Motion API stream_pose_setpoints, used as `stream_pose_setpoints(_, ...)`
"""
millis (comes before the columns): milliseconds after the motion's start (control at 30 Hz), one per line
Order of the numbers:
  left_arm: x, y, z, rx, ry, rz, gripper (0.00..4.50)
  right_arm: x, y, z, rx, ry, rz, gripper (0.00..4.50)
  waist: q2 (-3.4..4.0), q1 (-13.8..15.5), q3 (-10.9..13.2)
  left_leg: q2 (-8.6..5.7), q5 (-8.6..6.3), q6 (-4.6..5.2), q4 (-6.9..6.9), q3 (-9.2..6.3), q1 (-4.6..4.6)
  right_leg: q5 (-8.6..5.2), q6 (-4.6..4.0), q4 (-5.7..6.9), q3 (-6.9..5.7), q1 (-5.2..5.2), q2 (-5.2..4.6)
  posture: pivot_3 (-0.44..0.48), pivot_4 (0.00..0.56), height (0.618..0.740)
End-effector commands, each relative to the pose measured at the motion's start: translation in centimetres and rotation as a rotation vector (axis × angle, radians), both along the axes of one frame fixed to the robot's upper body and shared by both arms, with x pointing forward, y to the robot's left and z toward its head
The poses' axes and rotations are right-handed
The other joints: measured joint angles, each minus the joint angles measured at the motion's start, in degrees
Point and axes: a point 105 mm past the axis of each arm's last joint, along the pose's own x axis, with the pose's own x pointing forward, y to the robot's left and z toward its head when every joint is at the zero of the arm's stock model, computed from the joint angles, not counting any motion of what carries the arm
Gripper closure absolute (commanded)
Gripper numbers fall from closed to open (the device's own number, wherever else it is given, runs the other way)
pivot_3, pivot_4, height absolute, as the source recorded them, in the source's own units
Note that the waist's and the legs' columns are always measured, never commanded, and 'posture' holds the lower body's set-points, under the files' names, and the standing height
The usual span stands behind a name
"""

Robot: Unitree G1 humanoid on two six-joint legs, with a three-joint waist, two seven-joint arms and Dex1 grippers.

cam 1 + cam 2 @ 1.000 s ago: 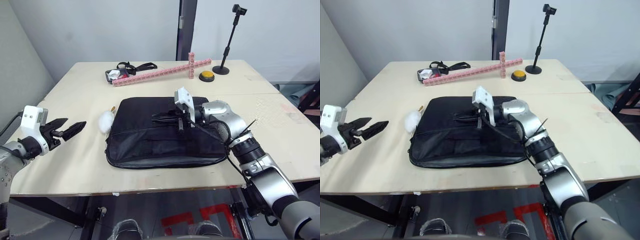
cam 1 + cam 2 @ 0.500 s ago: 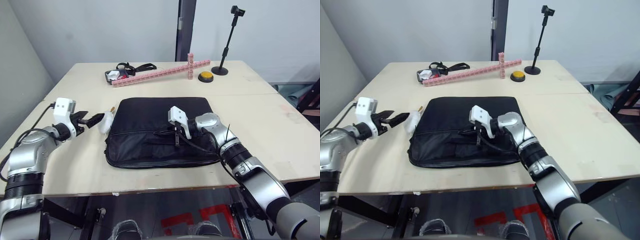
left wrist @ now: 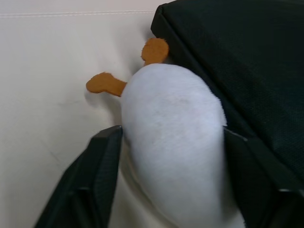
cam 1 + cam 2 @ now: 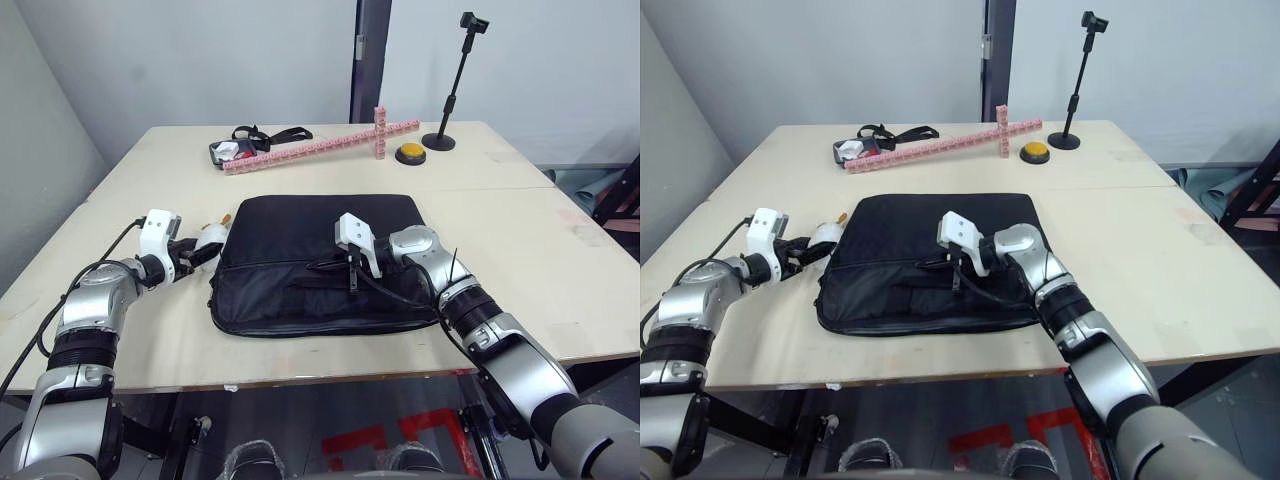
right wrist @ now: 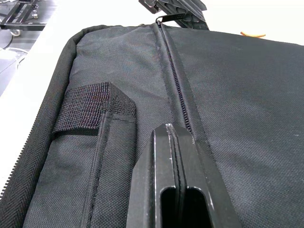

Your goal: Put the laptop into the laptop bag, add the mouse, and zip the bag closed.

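Laptop bag (image 4: pixel 320 265) lies flat on desk (image 4: pixel 560 250); right gripper (image 4: pixel 322 267) pinched closed, resting mid-bag on zipper line. Left gripper (image 4: pixel 205 253) wide around plush toy (image 4: pixel 212 238) at bag's left edge.

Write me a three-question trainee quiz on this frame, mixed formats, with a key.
1. True or false: the left gripper has its fingers on either side of the white plush toy.
2. Multiple choice: the right gripper is over (a) the bag, (b) the yellow button, (c) bare table.
3. Fill in: the plush toy lies against the bag's ____ edge, by the robot's own sides.

Key: 1 true. 2 a. 3 left.
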Motion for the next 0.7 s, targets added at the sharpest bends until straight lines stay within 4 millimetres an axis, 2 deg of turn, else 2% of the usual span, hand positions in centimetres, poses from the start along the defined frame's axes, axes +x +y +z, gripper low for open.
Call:
stream_pose_setpoints(33,0.3,0.3,1.0,0.012,-0.032,0.003,3.02,0.1,-0.8,-1.1,-0.035,0.030,-0.037,4.50,0.00,0.0,0.0,0.00,0.00,-0.01,0.00,0.00,0.00,0.00,0.00,0.00,0.00,0.00,0.00,0.000,0.150,0.740)
stream_pose_setpoints(167,-0.1,0.7,1.6,-0.012,-0.054,0.009,4.42,0.1,-0.9,-1.2,-0.037,0.039,-0.035,4.50,0.00,0.0,0.0,0.00,-0.01,-0.01,-0.01,0.00,0.00,0.00,0.00,-0.01,0.00,0.00,0.00,0.000,0.150,0.740)
stream_pose_setpoints(333,-1.0,1.5,3.8,-0.023,-0.145,0.010,4.47,0.0,-0.6,-1.3,-0.033,0.046,-0.032,4.50,0.00,0.0,0.0,0.00,-0.02,-0.03,-0.06,0.01,-0.02,0.00,0.00,-0.09,-0.01,-0.01,0.00,0.000,0.150,0.740)
stream_pose_setpoints(500,-3.6,0.4,7.0,0.013,-0.249,-0.111,4.47,-0.2,-0.6,-1.7,-0.042,0.058,-0.030,4.50,0.01,-0.1,0.0,0.00,-0.04,-0.05,-0.09,0.01,-0.03,-0.01,-0.01,-0.13,-0.03,-0.02,0.00,0.000,0.150,0.740)
stream_pose_setpoints(700,-8.5,-2.4,6.5,0.151,-0.185,-0.348,4.47,-0.3,-0.4,-2.0,-0.042,0.070,-0.027,4.50,0.05,-0.4,0.0,0.02,-0.05,-0.07,-0.19,0.04,0.00,-0.04,-0.02,-0.19,-0.04,-0.04,0.00,0.000,0.150,0.740)
